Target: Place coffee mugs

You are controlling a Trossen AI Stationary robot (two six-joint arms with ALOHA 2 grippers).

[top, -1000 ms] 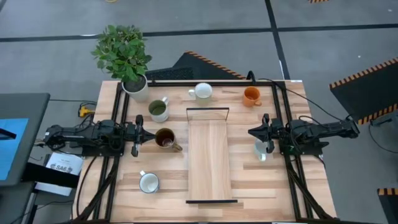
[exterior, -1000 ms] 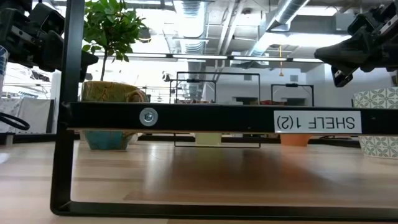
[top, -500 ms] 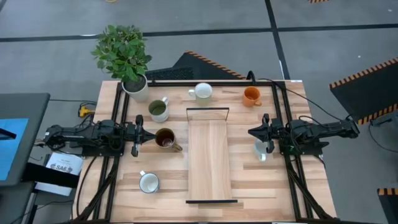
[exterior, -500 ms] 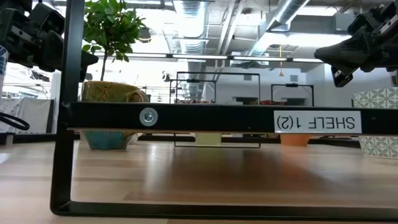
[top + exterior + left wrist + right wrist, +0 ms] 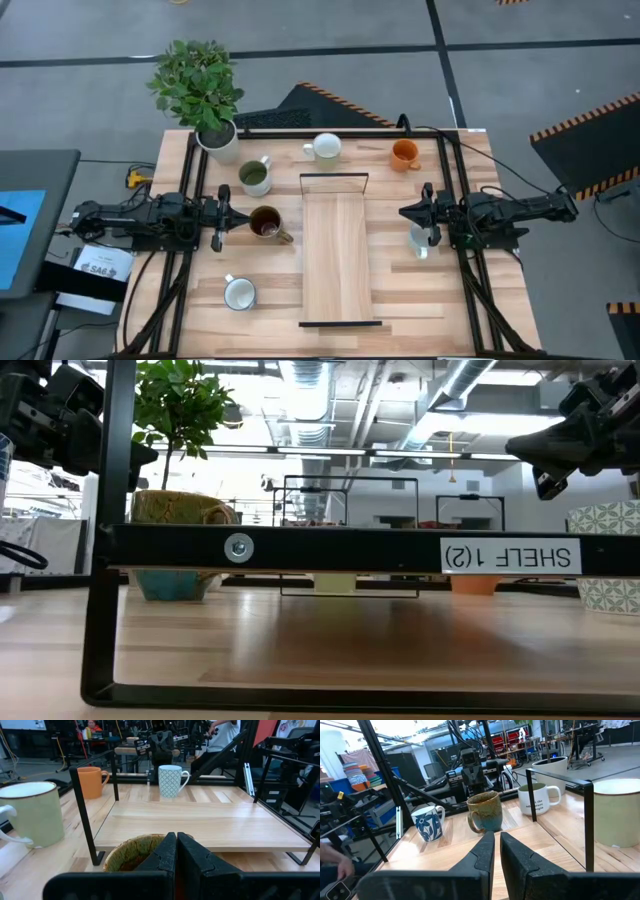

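Note:
Six mugs stand on their bases on the table around a wooden shelf [image 5: 341,250]: orange [image 5: 404,153], white [image 5: 325,147], olive green inside [image 5: 254,176], dark brown [image 5: 266,223], white [image 5: 240,293], and a pale patterned one [image 5: 418,242]. My left gripper [image 5: 222,222] hovers shut by the table's left side, just left of the dark brown mug [image 5: 131,854]. My right gripper [image 5: 428,217] hovers slightly open by the table's right side, above and beside the patterned mug. Both are raised above the table in the low view, and neither touches anything.
The shelf's black metal end frames [image 5: 334,176] stand up at its far and near ends. A potted plant in a white pot [image 5: 218,140] sits at the far left corner. Black rails [image 5: 190,200] run along both table sides. People show in the room beyond.

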